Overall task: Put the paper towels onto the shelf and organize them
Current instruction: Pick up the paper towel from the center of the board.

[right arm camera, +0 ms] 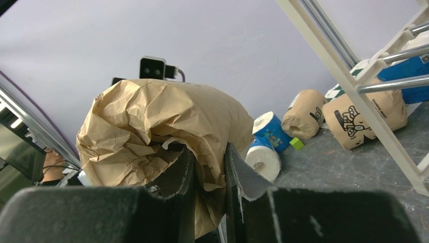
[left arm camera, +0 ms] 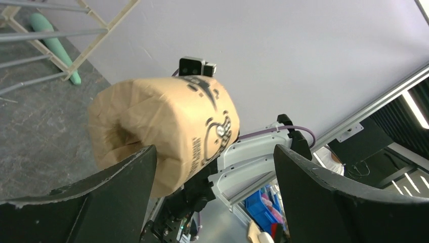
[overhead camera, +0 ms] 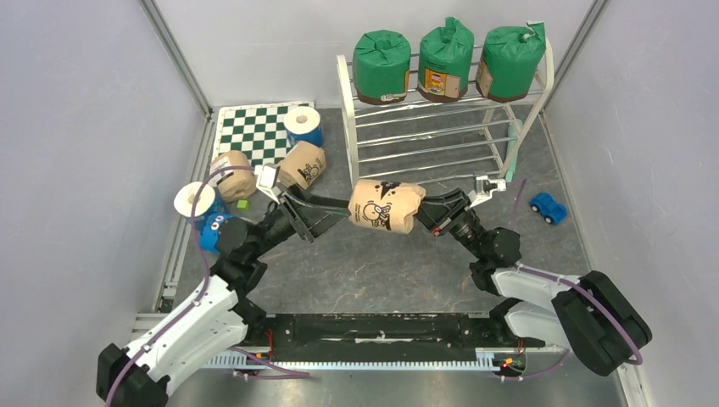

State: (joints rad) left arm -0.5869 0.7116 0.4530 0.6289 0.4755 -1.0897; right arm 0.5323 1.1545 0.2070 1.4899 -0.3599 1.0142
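A tan paper towel roll (overhead camera: 386,206) with black drawings hangs above the floor between my two arms. My right gripper (overhead camera: 426,214) is shut on the crumpled wrap at its end (right arm camera: 152,116), fingers (right arm camera: 177,177) pinching the paper. At the roll's other end (left arm camera: 162,126) my left gripper (overhead camera: 343,214) is open, its jaws spread wide. Three green rolls (overhead camera: 381,66) (overhead camera: 445,59) (overhead camera: 510,61) stand on the top tier of the shelf (overhead camera: 348,102). Two tan rolls (overhead camera: 231,174) (overhead camera: 303,164) and three white-and-blue rolls (overhead camera: 301,125) (overhead camera: 197,203) lie on the floor at the left.
A green-and-white chessboard mat (overhead camera: 254,131) lies at the back left. A small blue toy car (overhead camera: 549,207) sits right of the shelf, and a small green block (overhead camera: 243,203) lies among the floor rolls. Grey walls close in both sides.
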